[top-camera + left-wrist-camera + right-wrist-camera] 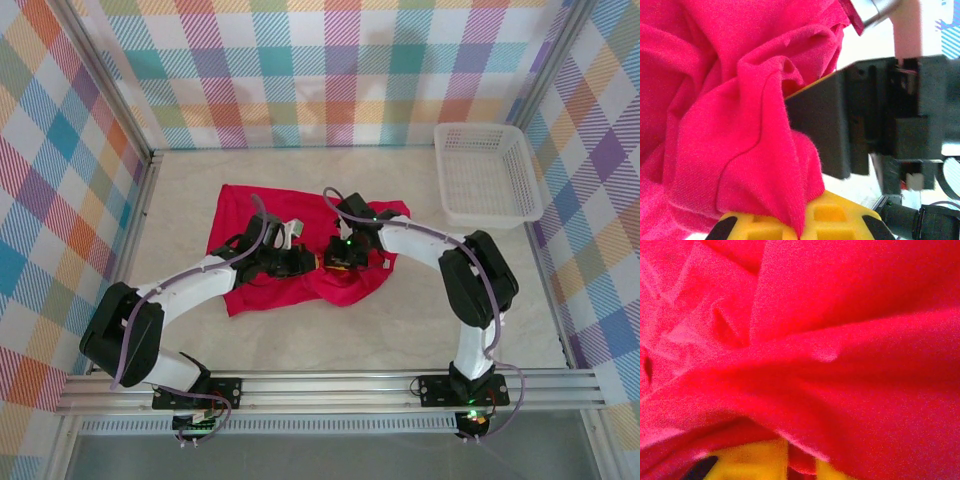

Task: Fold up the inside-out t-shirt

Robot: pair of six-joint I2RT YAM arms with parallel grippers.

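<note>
The left claw is clamped together on a fold of the inside-out t-shirt. In its wrist view the red cloth runs down between the yellow fingers and is nipped there. The right claw sits just beside it, nearly nose to nose, over the middle of the shirt. Its own view is crowded with red cloth, and some of it lies between the yellow fingers. I cannot tell whether that claw is gripping the cloth. The t-shirt lies rumpled on the worktop, left of centre, bunched up where the two claws meet. A white mesh basket stands well apart in the far right corner.
</note>
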